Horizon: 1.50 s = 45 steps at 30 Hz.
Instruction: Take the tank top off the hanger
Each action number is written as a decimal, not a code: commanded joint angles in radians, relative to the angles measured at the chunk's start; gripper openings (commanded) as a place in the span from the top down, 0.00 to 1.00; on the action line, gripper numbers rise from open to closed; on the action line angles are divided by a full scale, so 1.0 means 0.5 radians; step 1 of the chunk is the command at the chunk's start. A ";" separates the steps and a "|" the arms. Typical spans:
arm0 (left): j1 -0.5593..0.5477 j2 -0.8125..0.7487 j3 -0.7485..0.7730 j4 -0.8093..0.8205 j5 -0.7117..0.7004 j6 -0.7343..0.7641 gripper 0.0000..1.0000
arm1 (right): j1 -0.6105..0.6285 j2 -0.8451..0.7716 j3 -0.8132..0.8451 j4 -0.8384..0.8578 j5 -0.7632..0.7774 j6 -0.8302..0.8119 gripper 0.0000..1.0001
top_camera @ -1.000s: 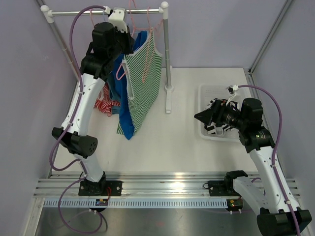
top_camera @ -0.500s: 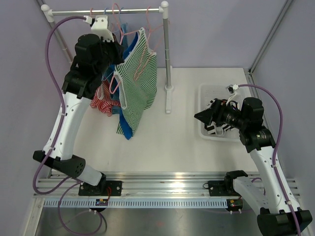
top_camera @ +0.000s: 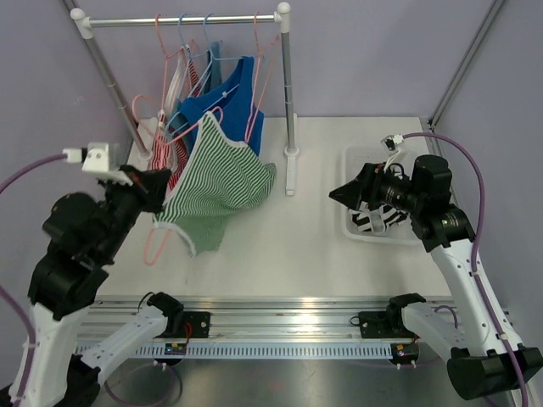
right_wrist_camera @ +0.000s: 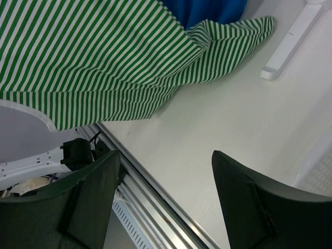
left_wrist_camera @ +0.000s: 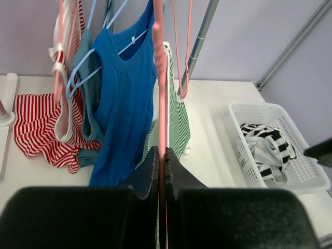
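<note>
My left gripper (top_camera: 158, 190) is shut on a pink hanger (top_camera: 161, 246) that carries the green-and-white striped tank top (top_camera: 217, 180). I hold it high at the near left, away from the rail (top_camera: 182, 19). The top sags from the hanger, with its hem trailing toward the rack's base. In the left wrist view the jaws (left_wrist_camera: 161, 150) pinch the pink hanger wire (left_wrist_camera: 158, 78), and the striped top (left_wrist_camera: 179, 119) shows behind it. My right gripper (top_camera: 339, 193) is open and empty, right of the top. In the right wrist view (right_wrist_camera: 165, 155) it faces the striped cloth (right_wrist_camera: 104, 52).
A blue tank top (top_camera: 222, 106), a red striped garment (top_camera: 161, 151) and an empty pink hanger (top_camera: 259, 85) hang on the rail. The rack's post (top_camera: 288, 102) stands mid-table. A white basket (top_camera: 355, 161) at the right holds black-and-white striped clothing (top_camera: 373, 220).
My left arm has swung from the rail to the near left, carrying the hanger and green top with it. The right gripper has shifted slightly left.
</note>
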 commanded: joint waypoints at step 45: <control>-0.016 -0.444 -0.963 0.478 1.127 -0.216 1.00 | 1.472 0.682 0.443 -0.068 2.511 -0.043 1.00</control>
